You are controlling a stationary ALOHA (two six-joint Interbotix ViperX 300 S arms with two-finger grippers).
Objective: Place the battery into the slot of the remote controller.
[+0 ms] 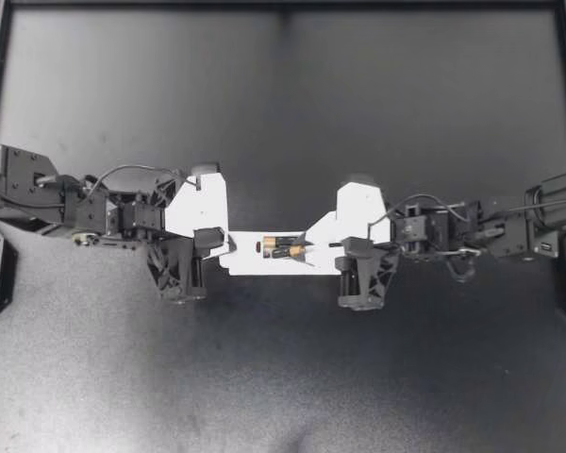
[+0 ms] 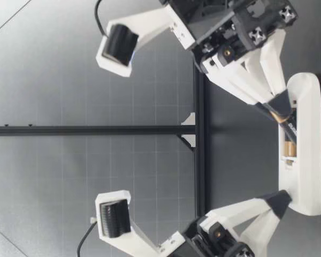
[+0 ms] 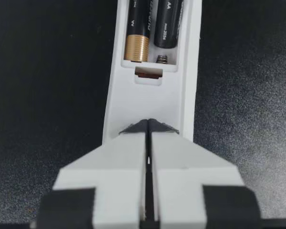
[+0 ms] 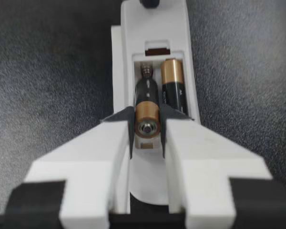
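Right claw (image 1: 307, 250) clamped on the battery (image 4: 147, 114), tilted into the slot (image 4: 146, 76) of the remote (image 1: 249, 260) at the centre of the desk (image 1: 283, 377); the remote's left end is pinned by the closed left claw (image 1: 231, 247). The raised end should be pressed flat before release

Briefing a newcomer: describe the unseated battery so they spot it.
On the black table, find the white remote controller. Of two batteries there, it is the battery pinched between my right gripper's fingers, gold end raised; the seated battery lies flat.

Arms reach inward; left tool (image 1: 232, 247) closed tight; right tool (image 1: 307, 248) pinching the battery (image 4: 147, 112).
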